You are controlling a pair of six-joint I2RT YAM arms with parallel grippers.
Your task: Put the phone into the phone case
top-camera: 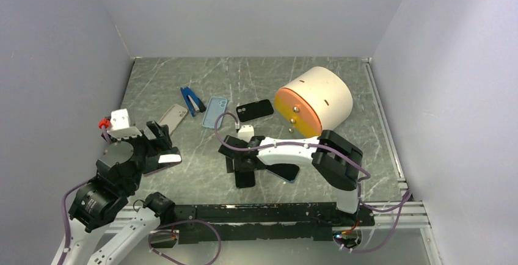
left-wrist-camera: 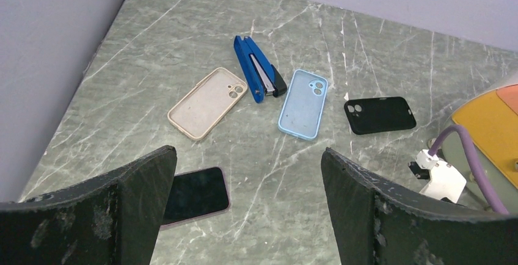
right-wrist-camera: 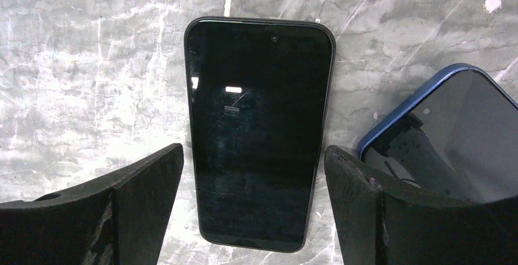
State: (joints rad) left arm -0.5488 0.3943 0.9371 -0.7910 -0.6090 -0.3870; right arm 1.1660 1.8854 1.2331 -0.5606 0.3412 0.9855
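A black phone (right-wrist-camera: 259, 130) lies face up on the marble table, and my right gripper (right-wrist-camera: 253, 155) stands open astride its lower half, with table showing between each finger and the phone. In the top view that gripper (top-camera: 244, 161) hangs over the same phone (top-camera: 245, 179). A blue-edged phone (right-wrist-camera: 452, 137) lies just right of it. Three empty cases lie further back: beige (left-wrist-camera: 207, 102), light blue (left-wrist-camera: 303, 103) and black (left-wrist-camera: 379, 115). My left gripper (left-wrist-camera: 249, 155) is open above bare table, and a pink-edged phone (left-wrist-camera: 195, 195) lies partly behind its left finger.
A blue stapler (left-wrist-camera: 259, 69) lies between the beige and light blue cases. A large cream cylinder with an orange face (top-camera: 314, 100) lies on its side at the back right. Walls close in the table's left, right and far sides.
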